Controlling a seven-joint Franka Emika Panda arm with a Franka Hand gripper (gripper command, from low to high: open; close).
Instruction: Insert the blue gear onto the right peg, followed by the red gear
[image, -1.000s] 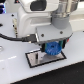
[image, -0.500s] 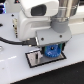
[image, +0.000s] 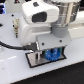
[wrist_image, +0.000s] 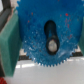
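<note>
One blue gear (image: 50, 54) is pinched in the claw (image: 48, 53), held low over the base plate (image: 33, 60); the peg (wrist_image: 51, 45) is seen through its bore.

From my remote station, the arm's white body crowds the space above the base plate (image: 33, 61), leaving bare white table open toward the exterior view's left and near edge. In the wrist view, the blue gear (wrist_image: 47, 37) fills nearly everything, a green block (wrist_image: 8, 42) just beside it.
</note>
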